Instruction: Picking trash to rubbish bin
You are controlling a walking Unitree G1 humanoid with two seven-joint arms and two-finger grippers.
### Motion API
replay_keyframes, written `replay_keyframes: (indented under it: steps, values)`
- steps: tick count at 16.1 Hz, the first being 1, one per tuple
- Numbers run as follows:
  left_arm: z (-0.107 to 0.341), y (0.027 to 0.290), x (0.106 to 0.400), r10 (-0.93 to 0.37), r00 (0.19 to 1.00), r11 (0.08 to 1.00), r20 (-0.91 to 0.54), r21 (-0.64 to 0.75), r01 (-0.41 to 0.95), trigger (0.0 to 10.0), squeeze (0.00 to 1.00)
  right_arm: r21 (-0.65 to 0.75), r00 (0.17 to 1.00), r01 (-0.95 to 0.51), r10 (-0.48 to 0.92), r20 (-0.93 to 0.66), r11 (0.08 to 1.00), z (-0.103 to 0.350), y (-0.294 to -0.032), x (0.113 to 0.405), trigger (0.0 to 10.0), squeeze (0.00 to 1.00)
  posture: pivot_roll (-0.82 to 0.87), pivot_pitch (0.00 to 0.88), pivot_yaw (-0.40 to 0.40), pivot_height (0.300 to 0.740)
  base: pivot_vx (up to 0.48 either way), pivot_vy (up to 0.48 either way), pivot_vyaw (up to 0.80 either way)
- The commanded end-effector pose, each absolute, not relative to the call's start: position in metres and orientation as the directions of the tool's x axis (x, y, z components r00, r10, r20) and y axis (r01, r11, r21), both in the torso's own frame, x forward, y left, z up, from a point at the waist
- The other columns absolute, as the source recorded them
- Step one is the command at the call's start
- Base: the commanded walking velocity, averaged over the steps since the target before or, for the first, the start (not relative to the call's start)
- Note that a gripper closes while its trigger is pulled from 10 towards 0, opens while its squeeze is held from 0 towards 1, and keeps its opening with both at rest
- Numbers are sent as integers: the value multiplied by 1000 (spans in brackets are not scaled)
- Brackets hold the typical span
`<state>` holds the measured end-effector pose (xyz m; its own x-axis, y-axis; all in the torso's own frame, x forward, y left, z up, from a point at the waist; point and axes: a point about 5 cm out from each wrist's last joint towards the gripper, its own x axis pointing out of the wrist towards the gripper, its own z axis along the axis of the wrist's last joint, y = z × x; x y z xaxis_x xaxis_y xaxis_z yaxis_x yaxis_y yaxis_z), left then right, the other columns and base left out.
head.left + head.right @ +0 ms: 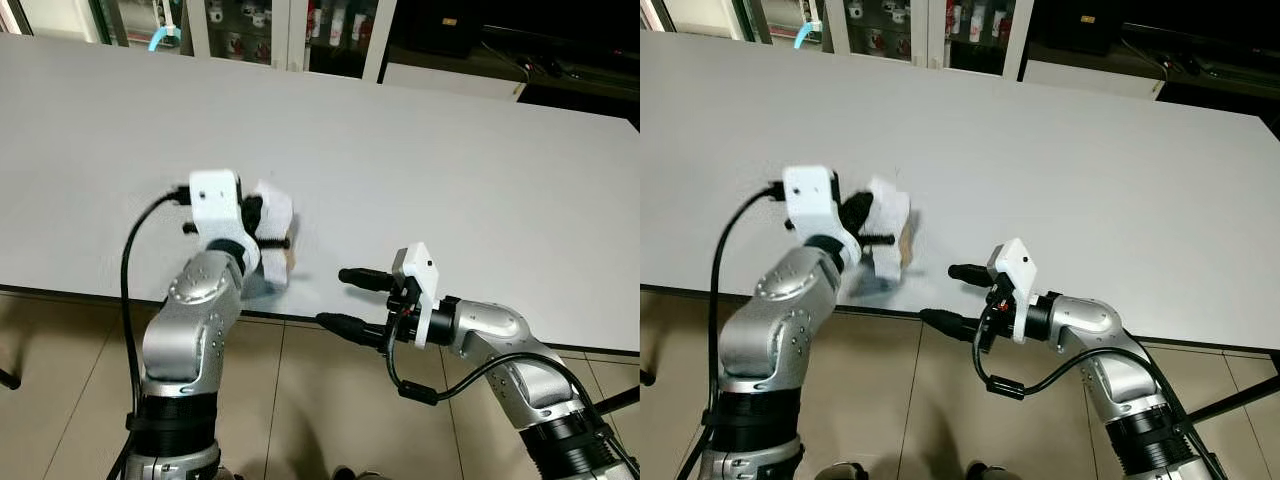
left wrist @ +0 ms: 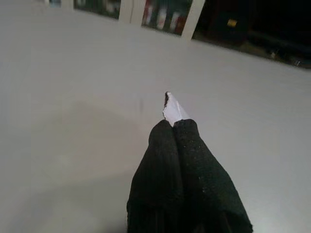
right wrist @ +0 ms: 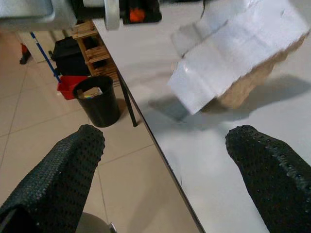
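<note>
A crumpled white piece of cardboard trash point(image 1: 272, 212) with a brown torn edge hangs just above the white table point(image 1: 450, 170) near its front edge. My left gripper point(image 1: 268, 241) is shut on the cardboard trash, and a white corner point(image 2: 172, 110) pokes out past the closed fingertips point(image 2: 165, 141). To the right, my right gripper point(image 1: 332, 298) stands open at the table's front edge, pointing left toward the cardboard point(image 3: 238, 48) without touching it. A black rubbish bin point(image 3: 99, 99) stands on the tiled floor beside the table.
Next to the bin are a red container point(image 3: 68, 87) and a wooden rack point(image 3: 90, 48). Glass-fronted cabinets point(image 1: 250, 25) line the far side of the table. Beige floor tiles point(image 1: 300, 400) lie below the table's front edge.
</note>
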<state>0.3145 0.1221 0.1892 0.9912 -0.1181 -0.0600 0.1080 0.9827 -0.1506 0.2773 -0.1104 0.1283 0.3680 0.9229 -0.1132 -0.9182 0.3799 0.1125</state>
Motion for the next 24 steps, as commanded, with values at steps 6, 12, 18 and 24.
replay_keyframes:
  steps: [6,12,18,24]
  values:
    - [204,118,316,-132,990,989,50,-62,135,10000,0,73,468,-876,878,-100,476,130,-112,289,10000,0,-30,83,-91,740,0,0,0]
    - [182,114,314,-176,982,978,-70,-125,166,10000,0,87,453,-882,885,-107,462,126,-110,286,10000,0,-28,85,-93,740,0,0,0]
    - [202,124,317,-181,980,969,78,-156,192,10000,0,46,766,-638,640,-68,769,133,-129,325,10000,0,-25,82,-95,740,0,0,0]
    - [226,121,319,-263,934,926,241,-208,314,10000,0,147,833,-550,552,31,822,148,-128,337,10000,0,-25,78,-94,740,0,0,0]
